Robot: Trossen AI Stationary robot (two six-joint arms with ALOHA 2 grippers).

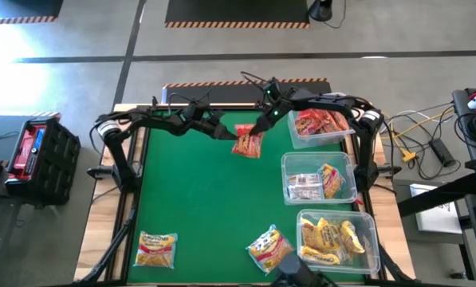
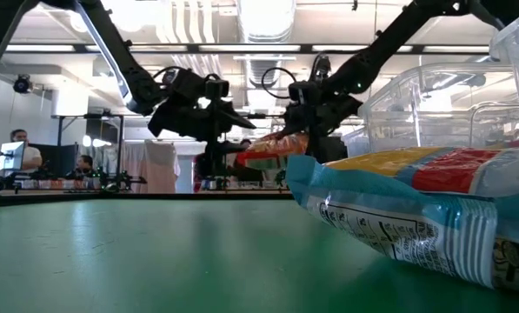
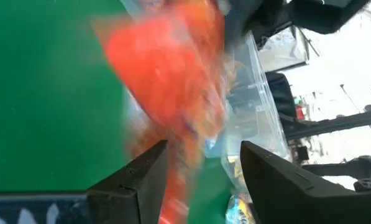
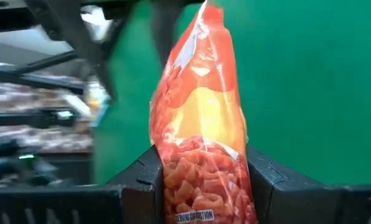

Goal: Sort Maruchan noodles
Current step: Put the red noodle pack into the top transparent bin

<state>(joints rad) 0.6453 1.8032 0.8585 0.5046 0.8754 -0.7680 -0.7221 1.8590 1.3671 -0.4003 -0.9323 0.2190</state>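
Right up against the low camera lies a crinkly blue-and-white noodle packet with a red and yellow face, flat on the green worktop. Farther back, above the far edge, the right claw is clenched on a red-orange crinkly plastic ramen packet, which hangs in the air between the two arms. The left claw has its fingers parted around the packet's other end, gripping nothing that I can make out. To my eye this is a hand-over, so the left arm should back straight off before the right one swings to the clear plastic bin of red packets just beside it. Two loose packets, one yellow-orange and one blue-white, wait at the near edge. People sit at desks in the room behind.
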